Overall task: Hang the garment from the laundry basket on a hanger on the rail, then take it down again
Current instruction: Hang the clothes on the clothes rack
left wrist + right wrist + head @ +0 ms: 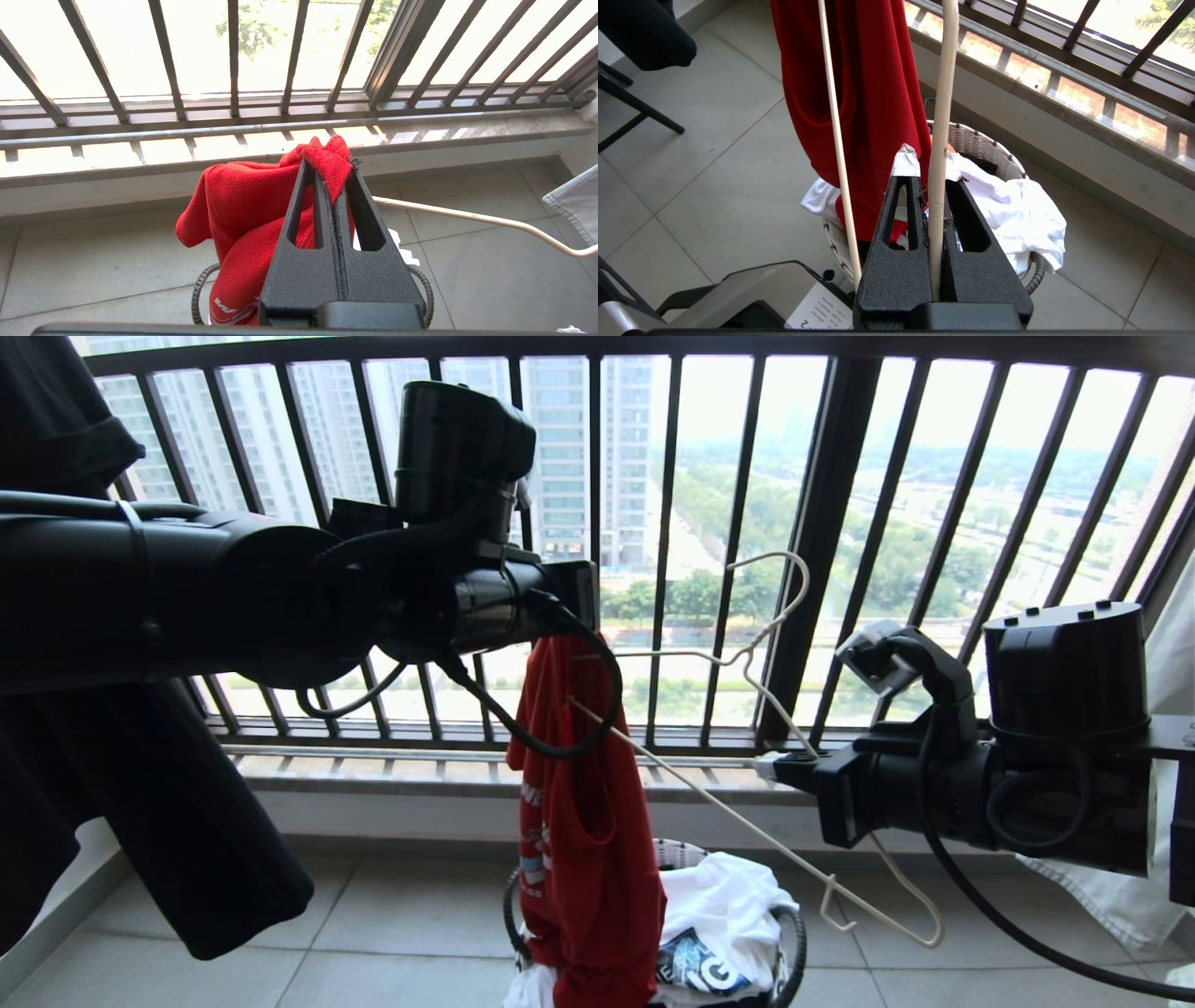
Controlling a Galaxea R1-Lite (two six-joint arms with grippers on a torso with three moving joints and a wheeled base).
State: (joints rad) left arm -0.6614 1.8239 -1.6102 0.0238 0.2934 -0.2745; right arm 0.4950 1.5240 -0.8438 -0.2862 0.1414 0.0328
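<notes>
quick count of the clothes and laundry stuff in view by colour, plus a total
red: 1, the red T-shirt with white lettering, pinched in the left gripper
white: 3, the thin white wire hanger clamped in the right gripper, the white printed T-shirt in the round mesh-sided laundry basket, a white cloth at far right
black: 1, the hanging black shirt
total: 5

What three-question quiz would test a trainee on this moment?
1. True or false: the red T-shirt already hangs on the rail.
2. What does the right gripper hold? A) white T-shirt B) wire hanger C) basket rim
3. Fill in: the T-shirt's lower end hangs over the ____.

Key:
1. False: it dangles from the left gripper, whose fingers are shut on a bunch of cloth.
2. B: the wire hanger, tilted, one end reaching into the T-shirt.
3. Basket, which also holds a white T-shirt.
</notes>
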